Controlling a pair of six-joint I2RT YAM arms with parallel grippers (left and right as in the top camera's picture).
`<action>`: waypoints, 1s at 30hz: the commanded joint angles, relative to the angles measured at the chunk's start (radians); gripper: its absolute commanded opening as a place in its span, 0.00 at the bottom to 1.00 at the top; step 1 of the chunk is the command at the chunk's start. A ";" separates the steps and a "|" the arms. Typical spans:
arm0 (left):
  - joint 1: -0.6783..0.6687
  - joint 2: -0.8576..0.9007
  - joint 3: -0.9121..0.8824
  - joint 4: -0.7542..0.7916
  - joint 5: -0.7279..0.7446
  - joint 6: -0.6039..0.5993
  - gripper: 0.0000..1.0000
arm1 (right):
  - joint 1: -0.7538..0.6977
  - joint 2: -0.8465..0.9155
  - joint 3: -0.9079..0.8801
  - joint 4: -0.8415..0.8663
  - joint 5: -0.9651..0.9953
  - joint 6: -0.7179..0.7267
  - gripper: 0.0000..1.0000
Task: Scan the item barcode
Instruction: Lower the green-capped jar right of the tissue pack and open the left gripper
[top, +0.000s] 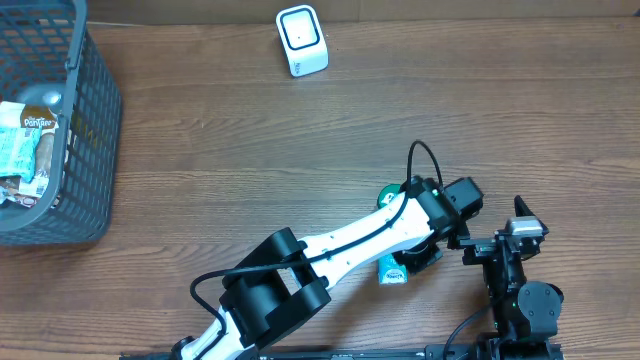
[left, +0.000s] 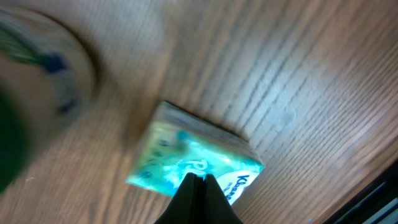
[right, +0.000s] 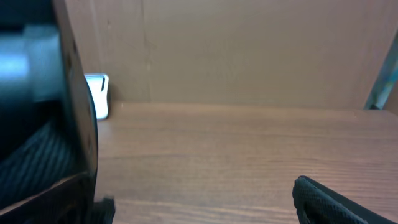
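Item: tissue pack (top: 393, 270), teal/white soft film wrap, lay flat on table (top: 250, 150) at near-right, just beside a green round container (top: 388, 192) and partly under the L arm.

L gripper (left: 198, 182): fingers together, nothing between them, tips over the pack's near edge. Contact w/ pack could not be confirmed.

R gripper (right: 196, 186): fingers wide apart, empty, near the pack's right side.

Scanner (top: 301, 40) stood at the far edge, well apart from the pack. Basket (top: 90, 130) at far left held other goods.

Assessment: pack judged light, soft, compressible. Film prob. slippery and would crease, not break. Recommended hold: across the narrow sides, approx. mid-length, moderate squeeze, barcode face left uncovered. Barcode position not visible. L fingers would need to part before any pick.
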 joint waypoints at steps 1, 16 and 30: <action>0.047 -0.040 0.132 -0.016 -0.014 -0.071 0.04 | 0.006 -0.013 -0.010 0.006 -0.007 0.021 1.00; 0.182 -0.051 0.258 -0.039 -0.023 -0.138 0.95 | 0.006 -0.013 -0.010 0.006 -0.007 0.021 1.00; 0.179 -0.051 0.025 0.086 0.004 -0.138 0.68 | 0.006 -0.013 -0.010 0.006 -0.007 0.021 1.00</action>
